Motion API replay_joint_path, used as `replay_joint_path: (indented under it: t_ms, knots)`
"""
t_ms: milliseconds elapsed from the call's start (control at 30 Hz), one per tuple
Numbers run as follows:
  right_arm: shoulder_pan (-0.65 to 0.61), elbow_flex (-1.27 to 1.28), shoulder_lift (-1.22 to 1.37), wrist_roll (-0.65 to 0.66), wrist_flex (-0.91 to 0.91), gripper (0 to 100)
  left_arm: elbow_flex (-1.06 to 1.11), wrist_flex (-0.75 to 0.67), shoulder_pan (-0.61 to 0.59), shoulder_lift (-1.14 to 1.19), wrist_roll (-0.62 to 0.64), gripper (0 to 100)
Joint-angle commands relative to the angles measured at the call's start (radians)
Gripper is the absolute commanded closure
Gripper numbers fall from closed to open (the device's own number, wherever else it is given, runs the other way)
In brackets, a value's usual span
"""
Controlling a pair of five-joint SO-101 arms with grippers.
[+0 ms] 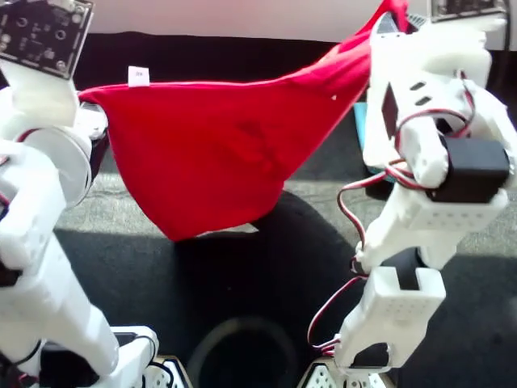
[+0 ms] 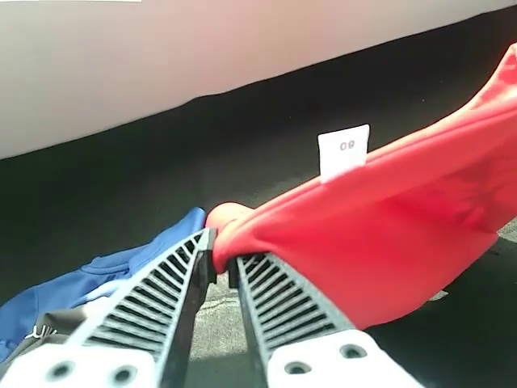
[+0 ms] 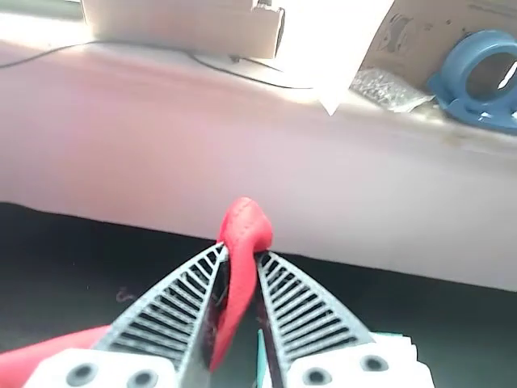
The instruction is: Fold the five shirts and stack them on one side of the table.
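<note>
Plainly clenched: left pincer [image 2: 222, 246] on one bunched corner of the red shirt [image 1: 210, 153], right pincer [image 3: 240, 255] on the opposite corner. From the high view, stretched between both arms, sagging midway toward the tabletop [image 1: 105, 218]; contact unclear. Along the taut upper edge, a white tag [image 2: 343, 151]. Added by the left wrist view: a blue shirt [image 2: 97, 275] crumpled on the tabletop just beyond the grip.
</note>
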Motion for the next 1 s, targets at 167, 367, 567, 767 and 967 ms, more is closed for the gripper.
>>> replay_joint_path:
  t_ms: [167,367,567,767,967]
  knots:
    - [-0.042,0.124,-0.058,-0.339,0.044,99.2,0.209,0.003,-0.002,-0.182,0.003,99]
    - [-0.139,0.519,-0.058,-0.419,0.071,99.1,0.536,0.002,-0.007,-0.217,0.002,99]
    - [-0.214,0.918,-0.058,-0.411,0.071,99.0,0.851,-0.023,-0.010,-0.222,0.000,99]
    - [-0.278,1.257,-0.058,-0.319,0.031,98.5,1.168,-0.098,-0.010,-0.223,-0.002,99]
    - [-0.285,1.428,-0.065,-0.313,-0.021,82.7,1.397,-0.238,-0.012,-0.223,-0.002,99]
